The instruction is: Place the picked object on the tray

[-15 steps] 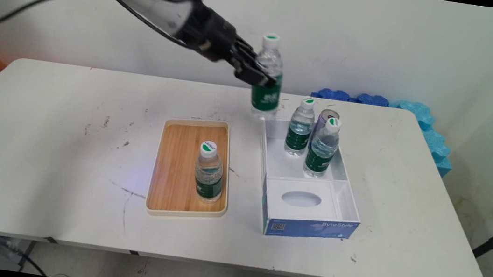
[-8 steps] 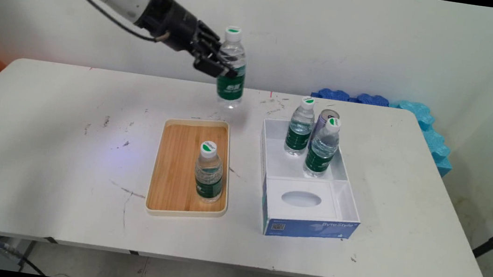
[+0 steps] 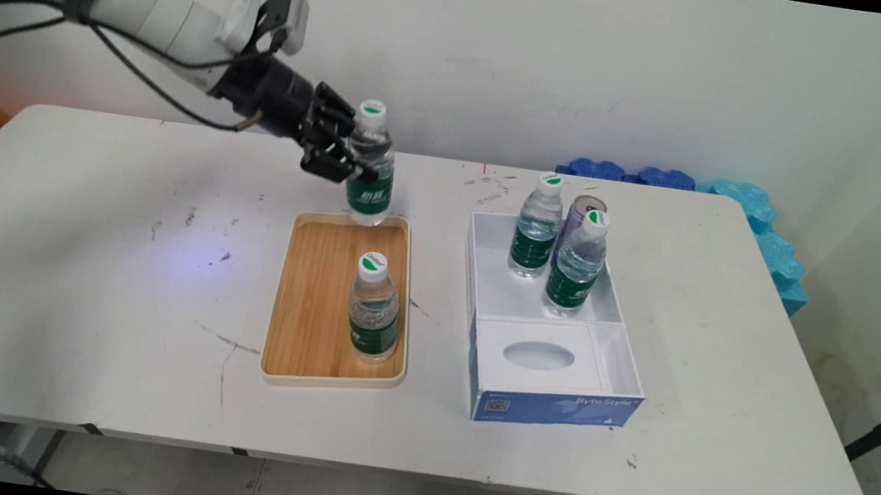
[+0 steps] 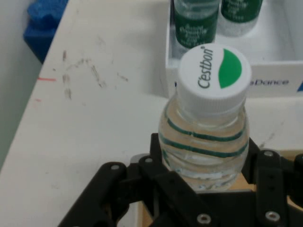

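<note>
Gripper (image 3: 352, 161) clamped on your bottle (image 3: 371, 163), above tray (image 3: 310, 349) far rim; one bottle (image 3: 374, 307) on tray; two in box (image 3: 611, 361).

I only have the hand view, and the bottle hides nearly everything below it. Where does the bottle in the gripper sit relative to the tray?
Observer: In the main view the held bottle, upright in the gripper, has its base at the far rim of the wooden tray. I cannot tell whether it touches.
Operator: Anything else on that tray?
Observer: One standing bottle, toward the tray's near end, right of centre.
Operator: I see two bottles in the white box. Anything more there?
Observer: A can stands just behind them.
</note>
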Controlling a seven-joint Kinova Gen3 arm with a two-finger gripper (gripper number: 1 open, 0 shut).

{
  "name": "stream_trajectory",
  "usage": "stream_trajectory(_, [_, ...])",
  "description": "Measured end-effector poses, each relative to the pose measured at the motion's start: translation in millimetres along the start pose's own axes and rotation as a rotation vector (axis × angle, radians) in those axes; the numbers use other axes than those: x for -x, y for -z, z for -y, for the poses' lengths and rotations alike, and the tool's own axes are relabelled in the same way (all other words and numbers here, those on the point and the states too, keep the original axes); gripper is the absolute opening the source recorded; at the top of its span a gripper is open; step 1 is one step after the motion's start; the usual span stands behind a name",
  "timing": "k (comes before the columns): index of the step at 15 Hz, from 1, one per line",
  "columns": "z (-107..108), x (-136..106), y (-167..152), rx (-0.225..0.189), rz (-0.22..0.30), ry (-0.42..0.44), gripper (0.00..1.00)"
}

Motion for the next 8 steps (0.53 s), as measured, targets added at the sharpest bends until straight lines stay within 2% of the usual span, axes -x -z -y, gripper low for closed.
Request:
stream_trajectory(4, [-4.0,23.1,-16.4,0.005,0.009,-0.001,0.0])
stream_trajectory(8, [-6.4,34.0,-37.4,0.0,0.008,0.028,0.0])
